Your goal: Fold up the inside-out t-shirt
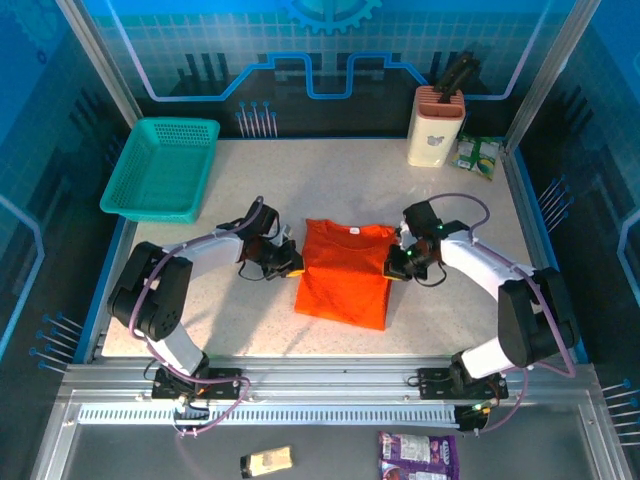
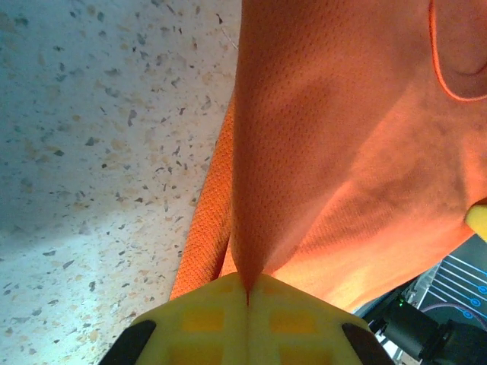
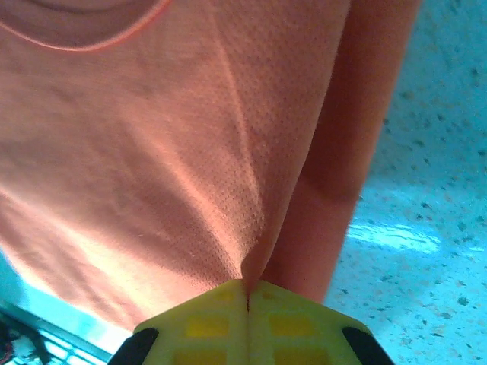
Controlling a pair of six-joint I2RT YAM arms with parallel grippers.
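The bright orange short-sleeved t-shirt of soft mesh cloth (image 1: 343, 280) is lying flat in the middle of the pale speckled table (image 1: 330, 180), roughly rectangular, with its collar at the far end. The left gripper (image 2: 247, 293) is pinching the shirt's left edge, its 2 yellow pads pressing fully together on a raised ridge of cloth. The right gripper (image 3: 247, 300) is gripping the right edge likewise, jaws closed tight on a pinch of fabric. The 2 arms are reaching inward from either side. The teal plastic mesh basket (image 1: 160, 165) is sitting well apart at the far left corner, and a cream knife block (image 1: 435, 128) is standing at the far right
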